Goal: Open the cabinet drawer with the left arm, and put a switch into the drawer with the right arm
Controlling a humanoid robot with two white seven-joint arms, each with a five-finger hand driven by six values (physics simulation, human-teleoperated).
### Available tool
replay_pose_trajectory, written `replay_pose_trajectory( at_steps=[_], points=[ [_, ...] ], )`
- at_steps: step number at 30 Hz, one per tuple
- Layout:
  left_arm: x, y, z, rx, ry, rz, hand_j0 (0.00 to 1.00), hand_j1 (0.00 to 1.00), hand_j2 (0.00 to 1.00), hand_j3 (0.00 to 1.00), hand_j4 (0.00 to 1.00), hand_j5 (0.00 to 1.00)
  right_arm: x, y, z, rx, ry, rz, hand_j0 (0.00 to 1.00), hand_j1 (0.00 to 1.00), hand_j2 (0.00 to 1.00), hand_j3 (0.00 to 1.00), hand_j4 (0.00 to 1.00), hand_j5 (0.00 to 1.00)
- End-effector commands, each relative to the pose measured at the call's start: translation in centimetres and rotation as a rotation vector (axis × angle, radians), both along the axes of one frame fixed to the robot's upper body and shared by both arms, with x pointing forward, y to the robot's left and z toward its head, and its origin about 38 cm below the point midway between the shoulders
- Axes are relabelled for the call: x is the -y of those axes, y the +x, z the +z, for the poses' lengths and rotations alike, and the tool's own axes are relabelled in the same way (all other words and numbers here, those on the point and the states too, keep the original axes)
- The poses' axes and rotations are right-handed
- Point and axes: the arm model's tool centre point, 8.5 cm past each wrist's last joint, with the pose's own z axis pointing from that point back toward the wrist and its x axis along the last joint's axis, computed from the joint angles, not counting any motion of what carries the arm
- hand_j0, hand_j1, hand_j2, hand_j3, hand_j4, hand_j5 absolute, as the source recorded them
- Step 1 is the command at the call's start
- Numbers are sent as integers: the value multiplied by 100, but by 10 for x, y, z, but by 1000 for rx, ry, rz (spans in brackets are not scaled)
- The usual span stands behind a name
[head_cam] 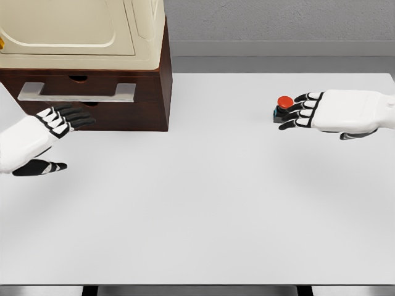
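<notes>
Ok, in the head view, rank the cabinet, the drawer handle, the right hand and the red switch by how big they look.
Largest to smallest as they appear:
1. cabinet, cut off by the frame
2. right hand, though it may sit nearer the camera
3. drawer handle
4. switch, partly hidden by the fingers

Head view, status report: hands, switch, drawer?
Left hand open, below drawer handle, no grip. Right hand open, fingertips at red-button switch, not lifted. Drawer looks shut. Path between unobstructed.

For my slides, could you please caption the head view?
Left hand open below drawer handle; right hand reaching the red switch.
</notes>
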Motion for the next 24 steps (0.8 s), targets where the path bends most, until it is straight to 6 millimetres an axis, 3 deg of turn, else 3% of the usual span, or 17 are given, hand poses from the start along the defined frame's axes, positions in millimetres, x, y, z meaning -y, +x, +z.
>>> replay_pose_trajectory(
  at_steps=[1,6,8,11,13,16,19,20,21,23,24],
  points=[
    [4,-1,-6,-23,-2,-14,100,100,100,100,100,100,0,0,1,0,6,-2,100,100,100,100,100,100],
    [3,-1,-4,-26,15,-17,100,100,100,100,100,100,8,13,21,104,159,-25,100,100,100,100,100,100],
    [4,6,7,-17,45,-27,100,100,100,100,100,100,26,24,19,96,165,-90,100,100,100,100,100,100],
    [5,14,23,29,49,-32,100,100,100,100,100,100,27,31,2,54,181,-111,100,100,100,100,100,100],
    [21,23,27,15,98,-87,100,100,100,100,100,100,38,31,-1,-14,35,-152,100,100,100,100,100,100],
    [38,26,17,-30,136,-144,100,100,100,100,100,100,36,35,12,67,-30,-148,100,100,100,100,100,100],
    [45,27,13,-41,141,-166,100,100,100,100,100,100,35,35,18,53,31,-147,100,100,100,100,100,100],
    [45,27,14,-38,141,-167,100,100,100,100,100,100,23,39,22,44,100,-122,100,100,100,100,100,100],
    [46,28,15,-37,137,-168,100,100,100,100,100,100,11,42,23,45,130,-96,100,100,100,100,100,100],
    [44,33,24,-20,134,-152,100,100,100,100,100,100,12,48,21,42,140,-110,100,100,100,100,100,100],
    [43,36,26,-26,131,-121,100,100,100,100,100,100,12,61,10,25,158,-138,100,100,100,100,100,100]
  ],
)
